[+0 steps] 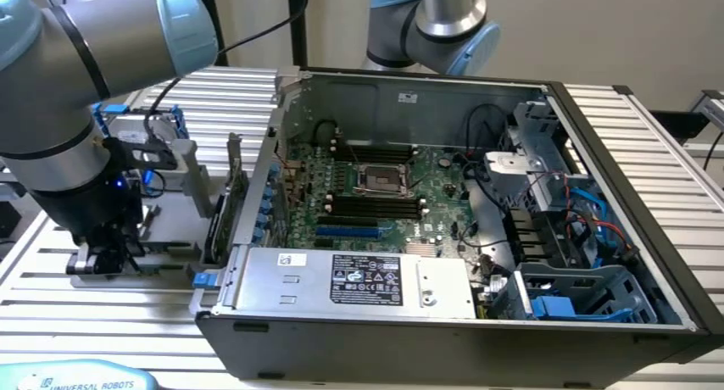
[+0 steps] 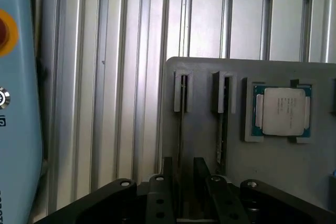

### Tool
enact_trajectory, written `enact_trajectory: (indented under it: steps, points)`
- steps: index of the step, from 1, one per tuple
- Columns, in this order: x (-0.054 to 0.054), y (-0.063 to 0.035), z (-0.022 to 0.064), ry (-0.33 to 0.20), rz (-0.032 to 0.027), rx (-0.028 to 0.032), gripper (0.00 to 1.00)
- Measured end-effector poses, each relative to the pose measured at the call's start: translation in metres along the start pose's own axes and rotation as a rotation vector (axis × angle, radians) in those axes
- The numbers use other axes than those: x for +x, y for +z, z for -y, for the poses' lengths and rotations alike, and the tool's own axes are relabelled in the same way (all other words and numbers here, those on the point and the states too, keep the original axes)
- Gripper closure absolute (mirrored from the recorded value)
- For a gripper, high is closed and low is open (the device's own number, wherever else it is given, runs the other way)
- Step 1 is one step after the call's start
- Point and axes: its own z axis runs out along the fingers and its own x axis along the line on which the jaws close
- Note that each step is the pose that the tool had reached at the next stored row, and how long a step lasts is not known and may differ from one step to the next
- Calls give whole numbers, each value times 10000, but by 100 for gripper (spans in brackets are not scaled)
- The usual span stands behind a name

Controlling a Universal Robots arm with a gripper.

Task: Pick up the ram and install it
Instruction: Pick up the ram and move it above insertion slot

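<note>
Quick status from my end. The arm was sitting off to the exterior view's left of the open computer case (image 1: 453, 343), with the gripper (image 1: 102, 256) pointing straight down over the slatted aluminium table (image 1: 102, 322).

On the wrist cam I was looking down at the gray holder plate (image 2: 205, 74). The ram (image 2: 180, 124) stood on edge in one of its narrow slots, so all I got was a thin dark line. The two black fingers (image 2: 167, 169) were spread apart, one on each side of that stick. There was a visible gap on both sides, so they were straddling it, not pinching it. The stick hadn't been lifted; it sat in the holder, well away from the motherboard (image 1: 436, 174).

Other stuff I could see:
- Another thin board (image 2: 222, 129) stood on edge in the next slot over, just beside the ram.
- The square silver processor (image 2: 282, 111) lay flat in its own pocket further along the plate.
- The light-blue teach pendant (image 2: 16, 103) was lying on the table beside the plate, red button showing.
- In the exterior view, an upright expansion card (image 1: 234, 195) stood between the arm and the case wall.
- The long dark memory slots (image 1: 364, 208) sat just below the CPU socket (image 1: 379, 178).
</note>
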Motion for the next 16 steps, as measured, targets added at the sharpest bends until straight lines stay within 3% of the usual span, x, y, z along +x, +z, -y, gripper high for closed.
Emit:
enact_trajectory:
  steps: [9, 14, 16]
  points:
    - [7, 105, 6, -28, 64, -1, 69]
    - [7, 120, 7, -45, 196, 7, 69]
    - [7, 126, 7, -46, 220, 9, 69]
